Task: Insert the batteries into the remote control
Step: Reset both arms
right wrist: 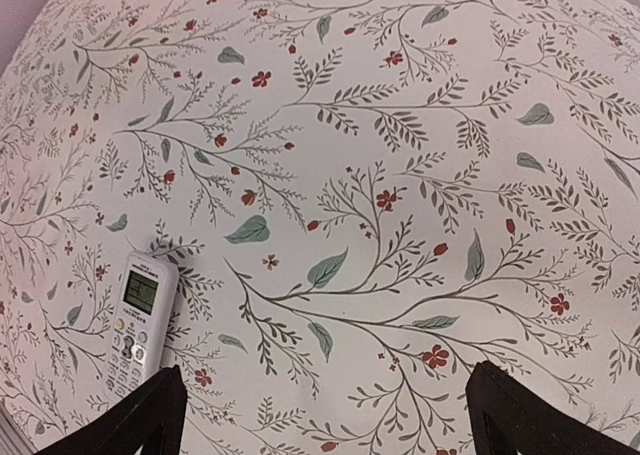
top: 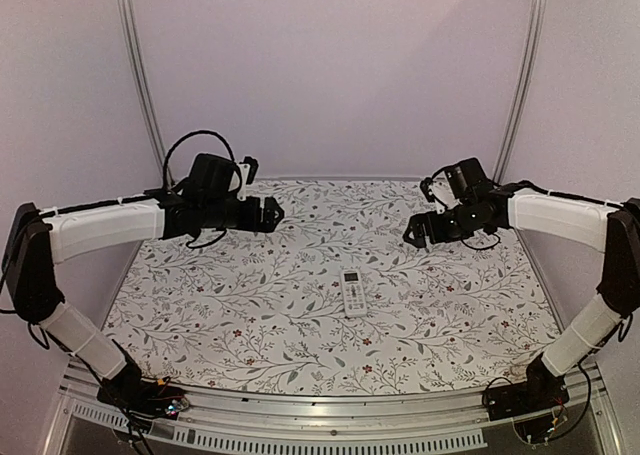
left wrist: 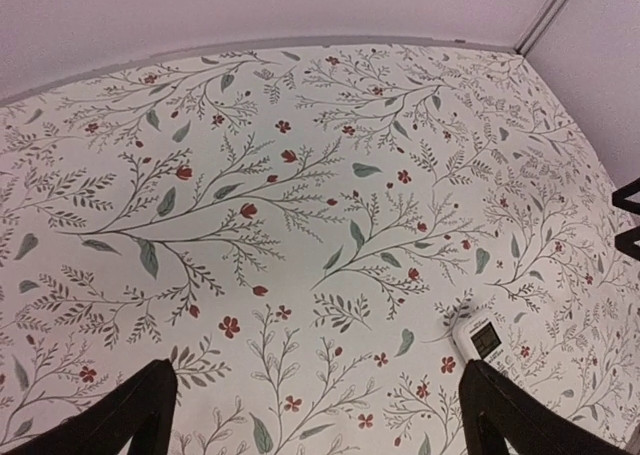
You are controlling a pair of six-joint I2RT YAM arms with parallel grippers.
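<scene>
The white remote control (top: 353, 292) lies face up on the floral table, screen end away from the arm bases. It also shows in the left wrist view (left wrist: 478, 337), partly behind the right finger, and in the right wrist view (right wrist: 137, 320). My left gripper (top: 270, 213) hovers high at the back left, open and empty, its fingers (left wrist: 140, 415) spread wide. My right gripper (top: 420, 233) hovers at the back right, open and empty, its fingers (right wrist: 520, 420) wide apart. No batteries are in view.
The floral cloth (top: 300, 315) covers the table. Pale walls and metal posts (top: 140, 75) stand behind. A metal rail (top: 330, 415) runs along the near edge between the arm bases.
</scene>
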